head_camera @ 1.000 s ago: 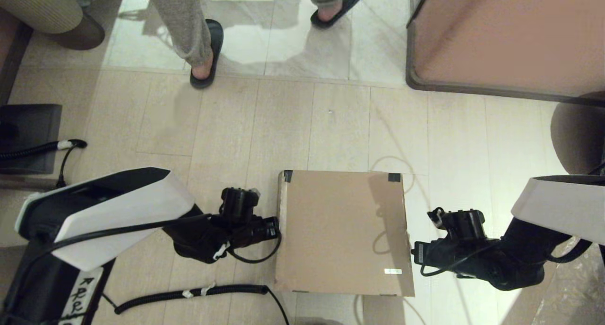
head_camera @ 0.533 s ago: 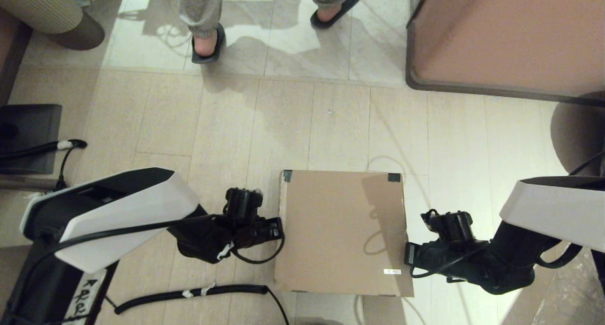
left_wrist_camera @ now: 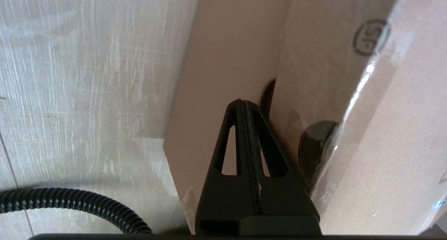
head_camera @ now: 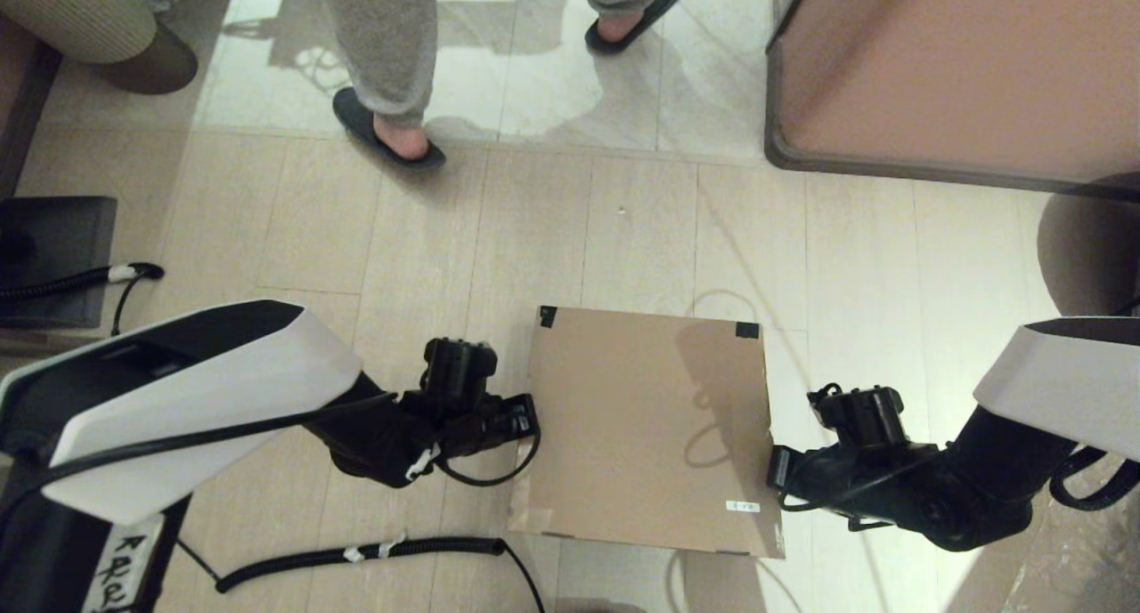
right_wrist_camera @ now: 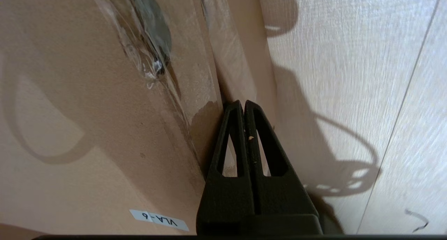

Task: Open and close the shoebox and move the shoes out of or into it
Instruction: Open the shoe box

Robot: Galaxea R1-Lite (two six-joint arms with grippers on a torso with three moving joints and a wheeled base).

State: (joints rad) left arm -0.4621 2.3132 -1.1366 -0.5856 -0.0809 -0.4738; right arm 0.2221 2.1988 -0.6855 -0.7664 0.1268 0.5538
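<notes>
The brown cardboard shoebox (head_camera: 641, 426) stands on the floor between my arms, its lid down but sitting slightly skewed, with black tape at the two far corners and a white label (head_camera: 741, 506) near the right front. My left gripper (head_camera: 532, 417) is shut and pressed against the box's left side, its tips (left_wrist_camera: 241, 103) at the lid's rim beside a finger hole (left_wrist_camera: 316, 142). My right gripper (head_camera: 773, 469) is shut too, its tips (right_wrist_camera: 243, 103) wedged at the seam under the lid's right rim (right_wrist_camera: 213, 76). The shoes are hidden.
A person in grey trousers and dark slippers (head_camera: 392, 136) steps about on the far floor. A large pinkish-brown panel (head_camera: 962, 69) stands at the far right. A black corrugated hose (head_camera: 356, 555) lies by the box's front left, and a dark floor unit (head_camera: 53, 257) sits at the left.
Both shut grippers have closed in on the box's sides. The lid now looks larger and skewed, its left side risen a little. The person's foot has stepped nearer.
</notes>
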